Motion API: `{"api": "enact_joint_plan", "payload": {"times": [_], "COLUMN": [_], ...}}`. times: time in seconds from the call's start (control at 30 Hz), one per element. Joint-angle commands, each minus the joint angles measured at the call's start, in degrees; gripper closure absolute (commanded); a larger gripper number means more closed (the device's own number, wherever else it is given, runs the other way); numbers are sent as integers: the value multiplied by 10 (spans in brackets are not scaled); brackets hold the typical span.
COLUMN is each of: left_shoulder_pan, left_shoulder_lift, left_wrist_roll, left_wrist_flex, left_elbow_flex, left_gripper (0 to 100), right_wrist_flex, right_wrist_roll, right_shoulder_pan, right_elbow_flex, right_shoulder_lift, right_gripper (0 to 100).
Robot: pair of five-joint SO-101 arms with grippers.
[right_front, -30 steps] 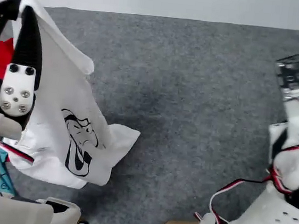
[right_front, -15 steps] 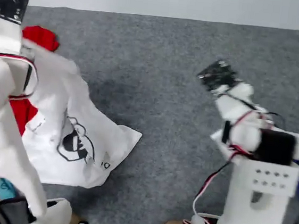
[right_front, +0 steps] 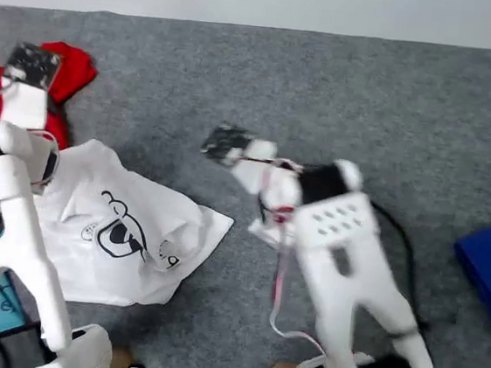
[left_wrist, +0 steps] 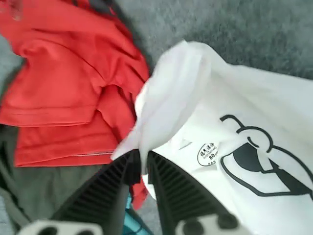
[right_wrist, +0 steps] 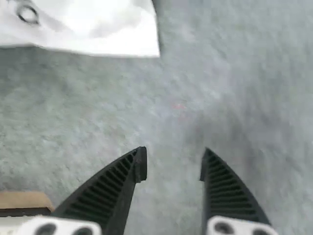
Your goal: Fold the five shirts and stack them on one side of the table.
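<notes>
Left gripper (left_wrist: 141, 161) is clenched on a bunched-up fold of the white shirt (left_wrist: 234, 127), up by the neck label and right beside the red shirt (left_wrist: 63, 88). Right gripper (right_wrist: 171, 164) hangs released over bare counter (right_front: 369, 92), just off the white shirt's loose corner. That shirt lies rumpled on the counter's left side, print facing up. Looks like thin cotton, so light and floppy with zero stiffness, and it'll probably sag wherever it isn't held. I'd pinch seams, shoulders or hem corners, one per gripper, not a mid-panel wad.
</notes>
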Motion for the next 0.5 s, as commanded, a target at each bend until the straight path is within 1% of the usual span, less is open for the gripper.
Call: {"api": "enact_joint_plan", "payload": {"times": [0.0,0.27,0.37,0.47], "left_shoulder_pan": [-4,-4,-4,-4], "left_shoulder_lift": [-5,-5,-5,-5], "left_wrist_roll": [-5,-5,-5,-4], "left_wrist_flex": [-43,-92,-100,-100], "left_elbow_flex": [36,97,112,115], "left_gripper": [997,997,997,997], "right_wrist_flex": [5,9,51,93], "right_wrist_roll": [-8,-7,-11,-44], "right_shoulder_pan": [-54,-135,-162,-180], "right_elbow_flex": [-93,-267,-353,-445], "right_shoulder_lift": [79,258,313,356], "right_gripper": [775,775,775,775]}}
